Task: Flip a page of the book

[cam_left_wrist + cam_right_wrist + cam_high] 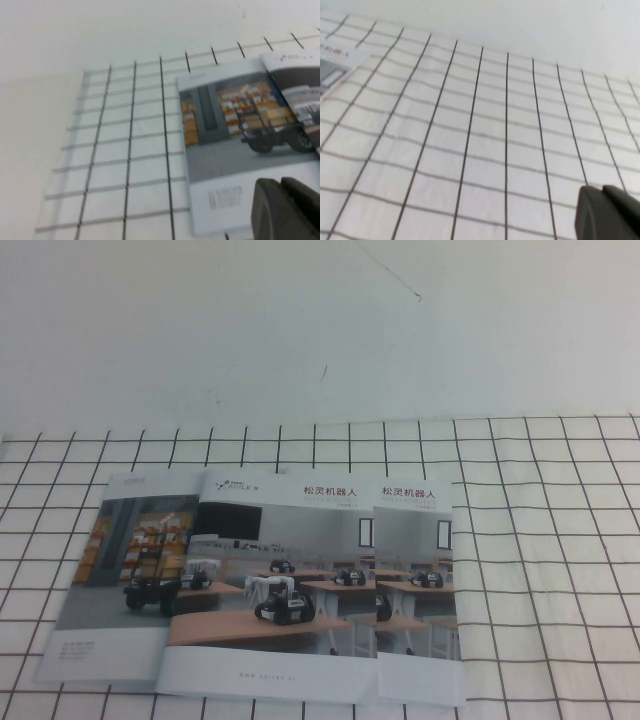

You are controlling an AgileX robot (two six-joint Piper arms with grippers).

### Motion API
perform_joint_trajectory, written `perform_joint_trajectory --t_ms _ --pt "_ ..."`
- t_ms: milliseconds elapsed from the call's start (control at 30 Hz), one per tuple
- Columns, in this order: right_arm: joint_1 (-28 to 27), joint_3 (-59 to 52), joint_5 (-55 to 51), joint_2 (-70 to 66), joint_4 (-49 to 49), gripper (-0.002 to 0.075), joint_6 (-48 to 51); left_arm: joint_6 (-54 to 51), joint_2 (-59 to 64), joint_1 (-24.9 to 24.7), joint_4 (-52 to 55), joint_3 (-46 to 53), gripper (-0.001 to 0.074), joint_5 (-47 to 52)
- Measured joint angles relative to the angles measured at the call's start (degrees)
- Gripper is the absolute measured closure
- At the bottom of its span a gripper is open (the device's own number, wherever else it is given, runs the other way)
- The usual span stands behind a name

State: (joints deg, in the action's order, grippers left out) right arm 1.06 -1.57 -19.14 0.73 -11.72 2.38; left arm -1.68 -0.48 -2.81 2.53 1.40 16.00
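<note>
Two closed brochures with the same classroom-robots cover lie on the checked cloth. The middle one (270, 580) overlaps the left part of the right one (420, 590). The book is one of these, and the covers do not show which. Its page, the cover leaf, lies flat with the photo side up. My left gripper (281, 182) is shut and empty, above the near edge of the yellow-shelves brochure (235, 130). My right gripper (601, 189) is shut and empty over bare cloth, to the right of the brochures. Neither gripper shows in the high view.
The yellow warehouse-shelves brochure (120, 570) lies at the left, partly under the middle one. The white cloth with black grid lines (550, 540) covers the near part of the white table (300, 330). A brochure corner (335, 67) shows in the right wrist view.
</note>
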Motion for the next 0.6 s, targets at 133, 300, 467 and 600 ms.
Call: perform_joint_trajectory --t_ms 133,300,467,600 --pt "0.0 0.0 7.22 0.0 0.0 0.0728 0.0 -0.39 0.0 0.0 2.3 0.25 0.0738 -10.92" --pt "0.0 0.0 16.0 0.0 -0.11 0.0728 0.0 4.59 0.0 0.0 0.53 0.25 0.0738 -26.77" --pt "0.0 0.0 20.48 0.0 -0.37 0.0728 0.0 16.97 0.0 0.0 -0.12 0.25 0.0738 -36.9" --pt "0.0 0.0 24.11 0.0 -0.45 0.0728 -0.21 23.01 0.0 0.0 -0.25 0.25 0.0738 -42.7"
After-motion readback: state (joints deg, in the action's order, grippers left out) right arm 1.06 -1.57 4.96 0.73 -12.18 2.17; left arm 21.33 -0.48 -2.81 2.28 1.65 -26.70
